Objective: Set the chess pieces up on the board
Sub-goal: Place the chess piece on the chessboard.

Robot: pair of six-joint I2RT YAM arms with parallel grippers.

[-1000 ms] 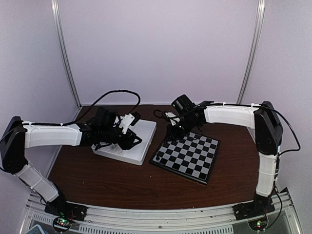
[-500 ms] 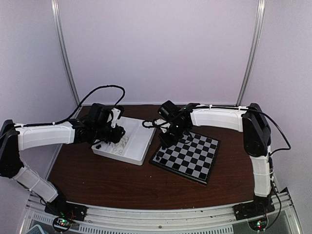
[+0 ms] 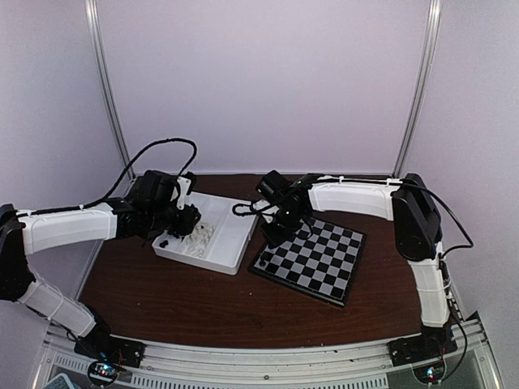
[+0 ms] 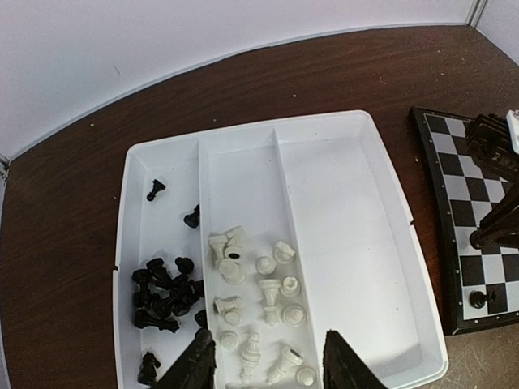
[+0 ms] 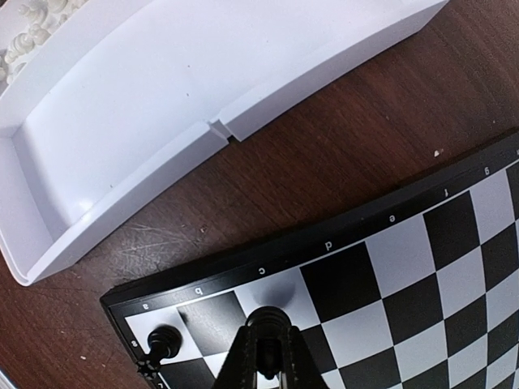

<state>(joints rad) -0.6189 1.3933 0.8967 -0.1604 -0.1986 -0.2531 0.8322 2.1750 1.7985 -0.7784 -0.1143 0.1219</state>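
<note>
Board (image 5: 405,251) corner holds one black piece (image 5: 162,342) — right gripper (image 5: 264,322) closed alongside.

**White tray on a dark wooden table, pale walls behind**

A white plastic tray (image 3: 233,229) (image 4: 345,211) (image 5: 122,105) lies on a dark brown wooden table (image 3: 186,300) (image 4: 73,186) (image 5: 324,162), left of centre and turned at an angle to the table's edges. Thin walls split it lengthwise into three troughs, two narrow and one wide. Its outer side wall has a small stepped notch (image 5: 219,130). The tabletop shows fine scratches and a pale speck (image 5: 438,151). A plain pale lilac wall (image 3: 268,81) rises behind, crossed by two slanting metal poles (image 3: 109,97) (image 3: 418,89). A ribbed metal rail (image 3: 268,356) runs along the table's near edge.
</note>
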